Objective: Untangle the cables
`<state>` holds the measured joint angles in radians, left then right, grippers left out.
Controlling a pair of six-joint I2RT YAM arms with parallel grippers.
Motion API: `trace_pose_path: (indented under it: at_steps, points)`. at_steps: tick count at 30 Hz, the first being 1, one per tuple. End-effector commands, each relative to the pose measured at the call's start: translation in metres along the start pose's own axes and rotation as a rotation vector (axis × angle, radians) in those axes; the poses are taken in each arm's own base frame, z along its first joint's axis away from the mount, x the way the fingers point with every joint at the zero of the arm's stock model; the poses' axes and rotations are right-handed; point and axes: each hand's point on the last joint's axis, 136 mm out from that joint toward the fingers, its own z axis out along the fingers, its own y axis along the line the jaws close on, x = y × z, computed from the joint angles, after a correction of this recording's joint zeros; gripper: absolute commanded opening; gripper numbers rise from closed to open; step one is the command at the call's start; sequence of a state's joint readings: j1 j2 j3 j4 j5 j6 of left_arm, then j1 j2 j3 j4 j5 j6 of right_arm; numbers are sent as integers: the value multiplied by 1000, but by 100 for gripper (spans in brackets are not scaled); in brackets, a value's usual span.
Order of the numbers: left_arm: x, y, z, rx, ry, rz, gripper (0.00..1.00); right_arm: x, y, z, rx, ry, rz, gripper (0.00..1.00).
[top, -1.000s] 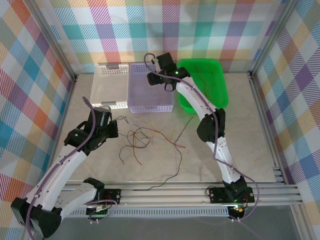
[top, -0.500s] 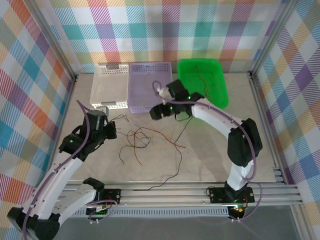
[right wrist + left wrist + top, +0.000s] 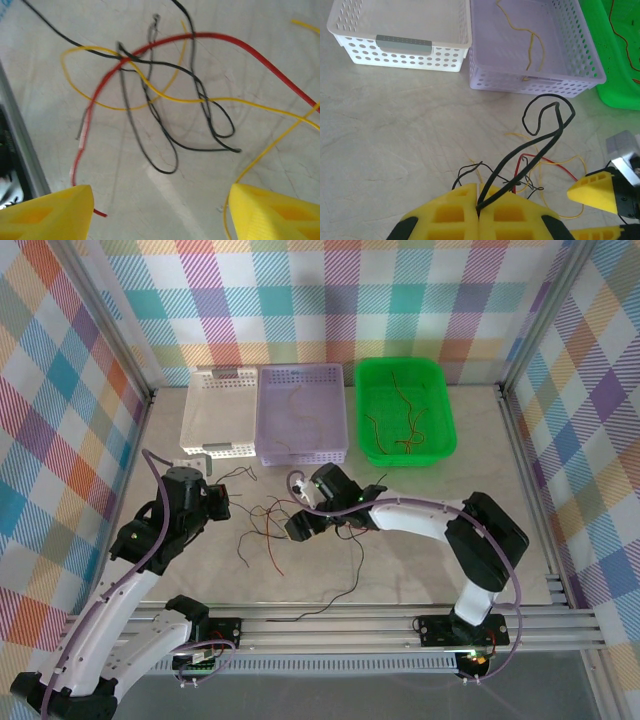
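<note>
A tangle of thin red, yellow and black cables (image 3: pixel 272 520) lies on the table between my two grippers. My left gripper (image 3: pixel 220 503) is at the tangle's left edge. In the left wrist view the left gripper (image 3: pixel 480 191) is shut on a black cable (image 3: pixel 540 140) that loops up and away from the jaws. My right gripper (image 3: pixel 296 525) hangs low over the tangle's right side. In the right wrist view the right gripper (image 3: pixel 160 215) is open, with bare table between its fingers and a red cable (image 3: pixel 150 49), a yellow one (image 3: pixel 175 98) and black loops (image 3: pixel 160 132) just beyond them.
Three baskets stand along the back: a white basket (image 3: pixel 200 418), a purple basket (image 3: pixel 332 420) holding a yellow wire (image 3: pixel 535 45), and a green basket (image 3: pixel 440 420) holding red and orange wires. A long black cable (image 3: pixel 350 575) trails toward the front rail (image 3: pixel 330 625).
My right arm has swung from over the purple basket down to the tangle, jaws open. My left gripper has barely moved, still shut on the black cable.
</note>
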<state>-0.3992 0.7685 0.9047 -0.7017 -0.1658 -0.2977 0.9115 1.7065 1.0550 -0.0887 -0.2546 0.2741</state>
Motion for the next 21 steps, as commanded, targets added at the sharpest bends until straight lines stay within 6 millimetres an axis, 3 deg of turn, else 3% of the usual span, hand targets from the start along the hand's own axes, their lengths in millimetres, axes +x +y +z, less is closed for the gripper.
trace_pose_path:
  at_steps: [1, 5, 7, 18, 21]
  points:
    - [-3, -4, 1, 13, -18, 9, 0, -22, 43, -11, -79, -115, -43, 71]
    - [-3, -3, 1, 8, -19, 12, 0, -13, 66, 1, -122, -97, -34, 71]
    - [-3, -3, 2, 6, -17, 11, 0, -11, 68, 10, -126, -85, -14, 70]
    - [-5, -3, -2, 16, -38, 9, 0, -7, 44, 55, -42, -37, 120, 61]
    - [-5, -4, -4, 21, -46, 8, 0, -4, 35, 66, -7, -29, 160, 50]
